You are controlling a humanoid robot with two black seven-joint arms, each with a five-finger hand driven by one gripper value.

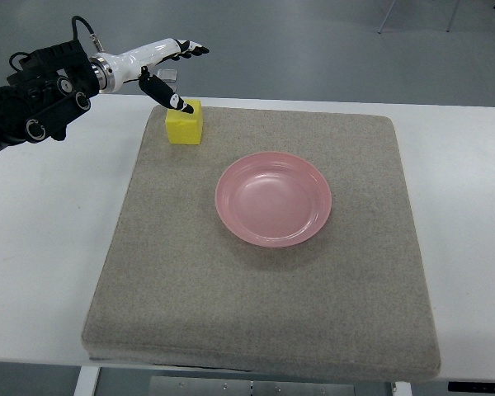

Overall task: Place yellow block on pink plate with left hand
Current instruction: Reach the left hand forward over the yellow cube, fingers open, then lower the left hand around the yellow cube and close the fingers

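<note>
Taking the pink plate (pixel 273 198) as the landmark, 1 arm shows in the top view: the left arm (pixel 33 99), black and bulky, comes in from the picture's left edge, far to the upper left of the plate, and its lower part is cut off by that edge. At its end is 1 left hand (pixel 161 68), white with black fingertips, spread and holding nothing; the long fingers (pixel 190 48) stretch out above and beyond the block, while the thumb (pixel 169 96) angles down with its tip at the block's top edge, though whether it truly touches is hard to tell. There is 1 yellow block (pixel 185 125), sitting on the mat to the upper left of the plate, near it but apart, close to the mat's far left corner. The 1 grey mat (pixel 148 280) lies under the plate on the 1 white table (pixel 41 247), whose left and right sides run out of the picture. The plate itself, 1 only, sits a little above the mat's middle and holds nothing. To the plate's upper right, thin metal legs (pixel 412 15) on the floor are cut off by the top edge.
</note>
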